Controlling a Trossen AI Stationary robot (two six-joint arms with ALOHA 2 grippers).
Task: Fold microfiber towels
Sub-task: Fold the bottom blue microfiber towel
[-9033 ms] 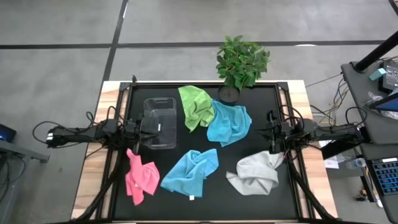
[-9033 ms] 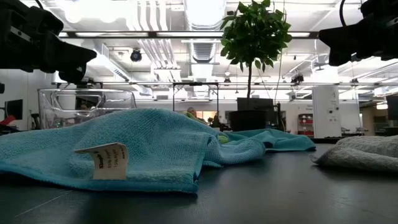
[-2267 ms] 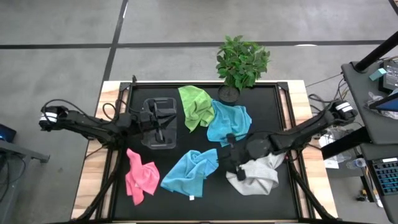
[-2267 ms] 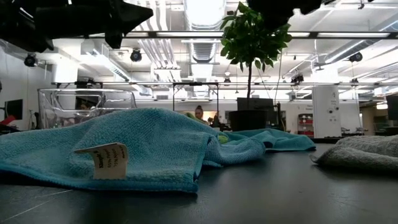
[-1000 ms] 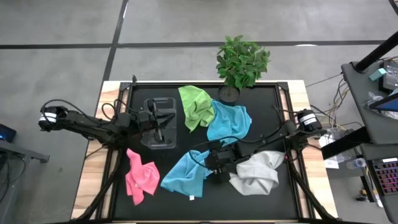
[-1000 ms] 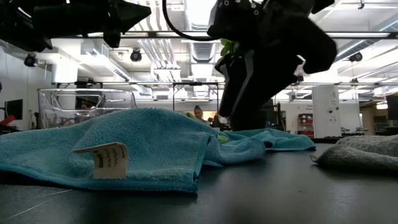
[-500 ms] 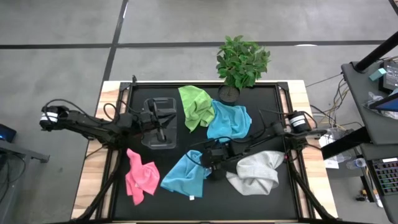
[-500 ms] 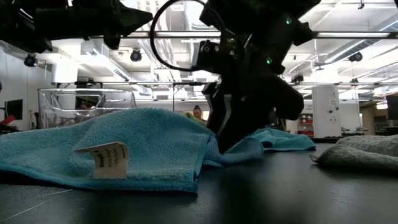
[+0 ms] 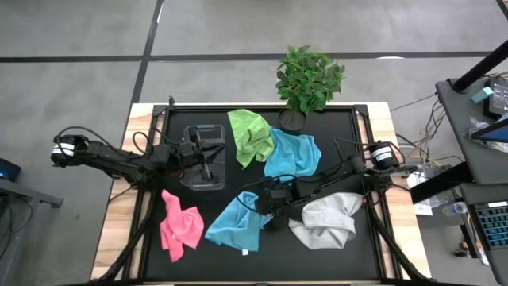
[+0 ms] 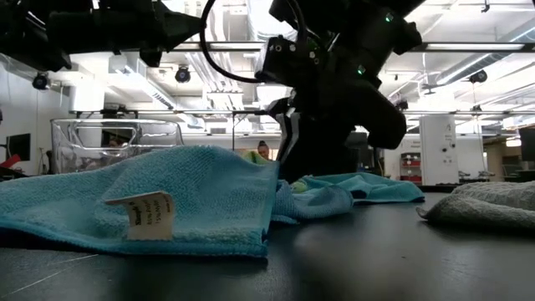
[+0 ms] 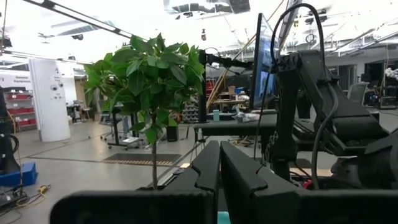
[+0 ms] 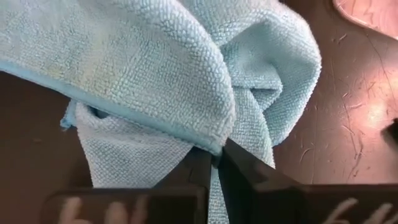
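Table [image 9: 361, 262]: bare strips along the near edge, and between pink towel [image 9: 179, 225] and near blue towel [image 9: 242, 222].
Centre: crowded; right arm [image 9: 333, 181] lies low across it, between far blue towel [image 9: 294, 155] and grey towel [image 9: 325, 221].
Far edge: plant [image 9: 308, 79] blocks the right part; green towel [image 9: 250, 135] just beside it.
Left: bin [image 9: 204, 155], left arm [image 9: 119, 161] over it.

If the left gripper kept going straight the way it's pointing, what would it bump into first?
Probably the right arm, which stands straight ahead of the shut left gripper. The potted plant sits off to one side. Depth is hard to judge, so this is a guess.
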